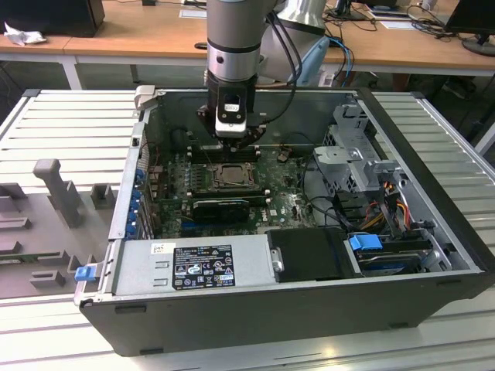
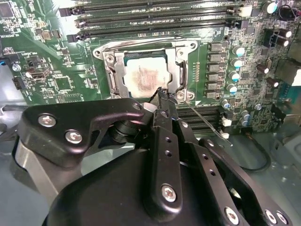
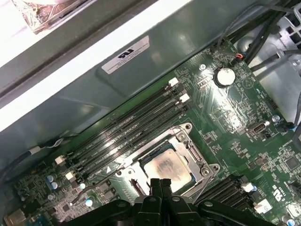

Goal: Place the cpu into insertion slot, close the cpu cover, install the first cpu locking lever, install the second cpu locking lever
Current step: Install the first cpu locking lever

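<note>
My pincer hangs clenched, fingertips together and empty, above the insertion slot. One cpu sits in that slot with the cpu cover down around it. The exterior view adds the open computer case holding the green motherboard, on the ribbed bench.

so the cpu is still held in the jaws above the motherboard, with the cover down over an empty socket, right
Not quite. The cpu is not in the jaws; it already sits in the insertion slot, with the cpu cover down around it, as the second wrist view shows. The gripper hangs above the motherboard, jaws together, carrying nothing.
</note>
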You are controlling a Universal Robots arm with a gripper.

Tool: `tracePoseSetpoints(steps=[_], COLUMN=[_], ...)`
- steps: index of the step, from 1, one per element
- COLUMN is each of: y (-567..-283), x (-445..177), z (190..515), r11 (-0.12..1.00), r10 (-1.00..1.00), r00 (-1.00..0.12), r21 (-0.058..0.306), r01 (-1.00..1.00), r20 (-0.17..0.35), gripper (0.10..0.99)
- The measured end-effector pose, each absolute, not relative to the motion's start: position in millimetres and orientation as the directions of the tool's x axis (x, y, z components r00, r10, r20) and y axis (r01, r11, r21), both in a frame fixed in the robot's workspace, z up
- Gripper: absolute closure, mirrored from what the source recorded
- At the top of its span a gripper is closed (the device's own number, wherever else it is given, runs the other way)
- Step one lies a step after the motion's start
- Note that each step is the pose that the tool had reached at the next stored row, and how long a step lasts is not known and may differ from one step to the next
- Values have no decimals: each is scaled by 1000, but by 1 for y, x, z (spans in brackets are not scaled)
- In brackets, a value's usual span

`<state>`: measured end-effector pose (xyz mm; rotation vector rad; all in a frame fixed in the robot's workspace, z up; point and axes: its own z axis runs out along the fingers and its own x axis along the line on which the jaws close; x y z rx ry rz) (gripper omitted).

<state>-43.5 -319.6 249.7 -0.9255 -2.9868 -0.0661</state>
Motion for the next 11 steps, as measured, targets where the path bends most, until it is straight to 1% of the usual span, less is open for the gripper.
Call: tracePoseSetpoints(steps=[11], y=[-320], x=[-44], z=[250], r11=[863], r10=[503], r00=[-864], r21=[36], r01=[504], r20=[26], gripper=[980])
